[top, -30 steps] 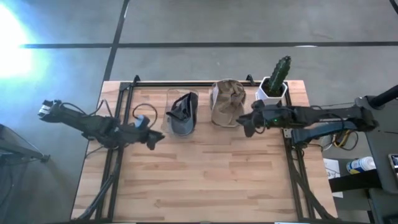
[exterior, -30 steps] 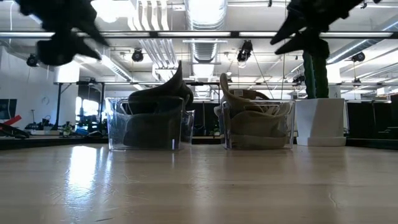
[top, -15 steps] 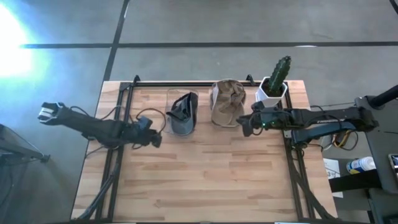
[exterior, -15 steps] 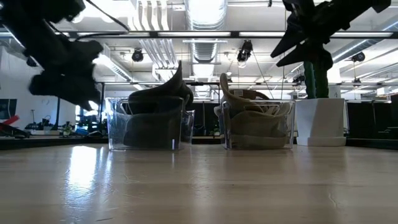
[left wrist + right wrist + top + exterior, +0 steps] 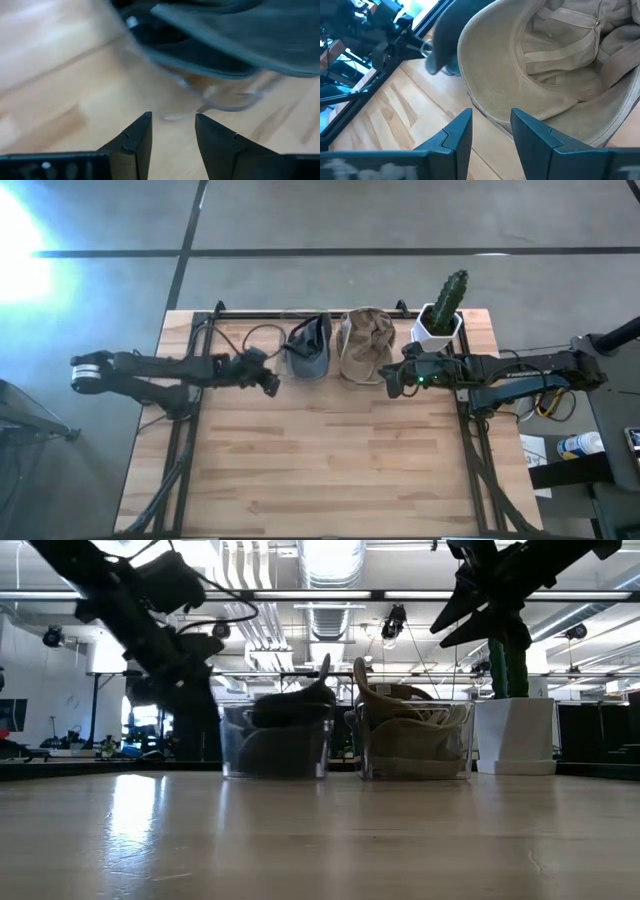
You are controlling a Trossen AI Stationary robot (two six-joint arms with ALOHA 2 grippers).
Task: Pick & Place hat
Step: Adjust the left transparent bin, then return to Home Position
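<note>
The left gripper (image 5: 268, 383) has its fingers apart and empty, just beside the dark hat (image 5: 308, 350), at its 8 o'clock. The right gripper (image 5: 394, 383), also apart, waits at 4 o'clock of the tan hat (image 5: 364, 342). Both hats sit in clear bins; nothing is lifted yet, I judge. The wooden table (image 5: 330, 470) is bare in front; behind is a hall with ceiling lights.

Wooden table (image 5: 330, 460) with two hat-filled clear bins (image 5: 277, 740), potted cactus (image 5: 440, 315)
</note>
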